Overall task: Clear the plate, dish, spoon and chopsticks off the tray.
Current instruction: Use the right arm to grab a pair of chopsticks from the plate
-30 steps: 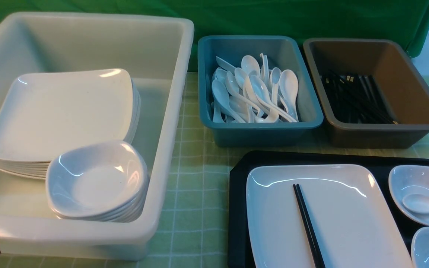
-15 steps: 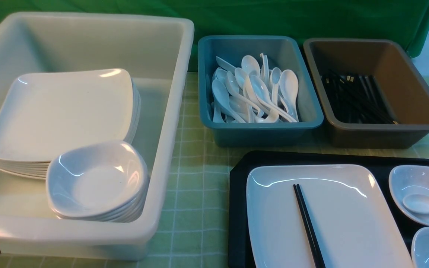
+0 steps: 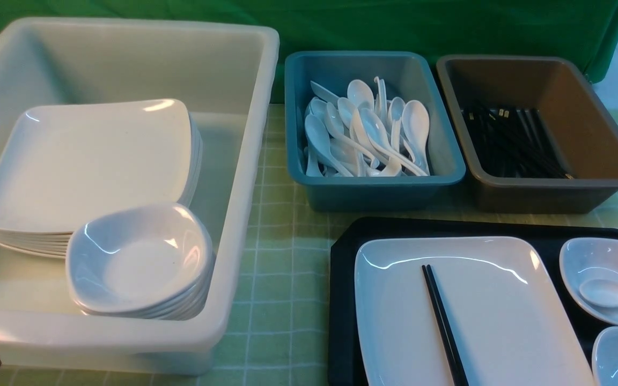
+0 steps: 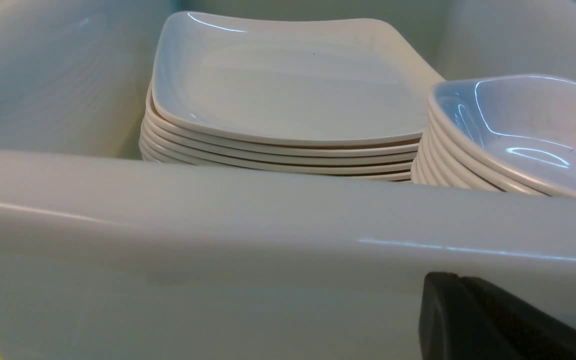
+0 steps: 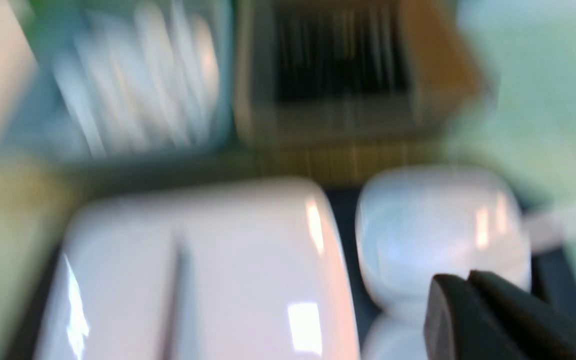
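Chopsticks [image 3: 444, 327] lie paired across the plate [image 3: 502, 289], with the spoon [image 3: 612, 292] in the dish [image 3: 588, 257] at its three o'clock, all on the tray [image 3: 344, 300] at the bench's [image 3: 277, 257] five o'clock. The blue bin [image 3: 373, 187] and brown bin [image 3: 556, 195] at twelve o'clock likely await spoon and sticks. The left hand [image 4: 448, 290], closed and empty, sits by the white tub [image 4: 218, 210]. The right hand [image 5: 468, 290], closed on nothing, hovers over the tray.
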You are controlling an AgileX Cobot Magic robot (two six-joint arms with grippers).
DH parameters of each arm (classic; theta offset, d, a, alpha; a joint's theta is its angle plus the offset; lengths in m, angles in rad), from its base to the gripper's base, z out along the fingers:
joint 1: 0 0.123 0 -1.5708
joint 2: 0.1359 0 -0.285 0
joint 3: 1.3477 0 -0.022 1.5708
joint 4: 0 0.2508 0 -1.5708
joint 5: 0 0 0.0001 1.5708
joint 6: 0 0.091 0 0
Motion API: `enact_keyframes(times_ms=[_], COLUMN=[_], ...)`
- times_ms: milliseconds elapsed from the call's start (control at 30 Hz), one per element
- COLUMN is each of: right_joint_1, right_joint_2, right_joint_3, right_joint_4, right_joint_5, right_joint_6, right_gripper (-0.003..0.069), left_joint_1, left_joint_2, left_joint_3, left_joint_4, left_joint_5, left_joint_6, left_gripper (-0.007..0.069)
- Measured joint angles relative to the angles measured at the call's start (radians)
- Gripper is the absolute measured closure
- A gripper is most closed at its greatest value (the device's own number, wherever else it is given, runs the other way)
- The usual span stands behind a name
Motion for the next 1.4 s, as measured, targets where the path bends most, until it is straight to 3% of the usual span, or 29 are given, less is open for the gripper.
enact_keyframes(times_ms=[133, 267, 467, 600, 733, 1233, 1300, 1400], right_joint_1=[0.001, 0.064, 0.316, 0.506, 0.596, 0.638, 0.638, 0.638], right_joint_2=[0.242, 0.378, 0.539, 0.657, 0.737, 0.977, 0.983, 0.983], right_joint_3=[-0.019, -0.021, -0.049, -0.115, -0.177, -0.207, -0.207, -0.207], right_joint_4=[0.077, 0.155, 0.137, 0.078, 0.048, 0.016, 0.015, 0.015], right_joint_5=[0.15, 0.151, 0.103, 0.084, 0.061, 0.04, 0.035, 0.035], right_joint_6=[-0.11, -0.174, -0.089, 0.026, 0.086, 0.173, 0.173, 0.173], right_gripper=[0.0595, 0.0505, 0.0433, 0.0335, 0.0274, 0.0267, 0.0285, 0.0369], left_joint_1=[0.0, 0.0, 0.0, 0.0, 0.0, 0.0, 0.0, 0.0], left_joint_2=[0.0, 0.0, 0.0, 0.0, 0.0, 0.0, 0.0, 0.0], left_joint_3=[0.0, 0.0, 0.0, 0.0, 0.0, 0.0, 0.0, 0.0], left_joint_4=[0.0, 0.0, 0.0, 0.0, 0.0, 0.0, 0.0, 0.0], left_joint_5=[0.001, 0.005, 0.005, 0.005, 0.005, 0.005, 0.005, 0.005], left_joint_6=[0.0, 0.0, 0.0, 0.0, 0.0, 0.0, 0.0, 0.0], left_gripper=[0.0636, 0.0636, 0.0631, 0.063, 0.063, 0.0628, 0.0629, 0.0629])
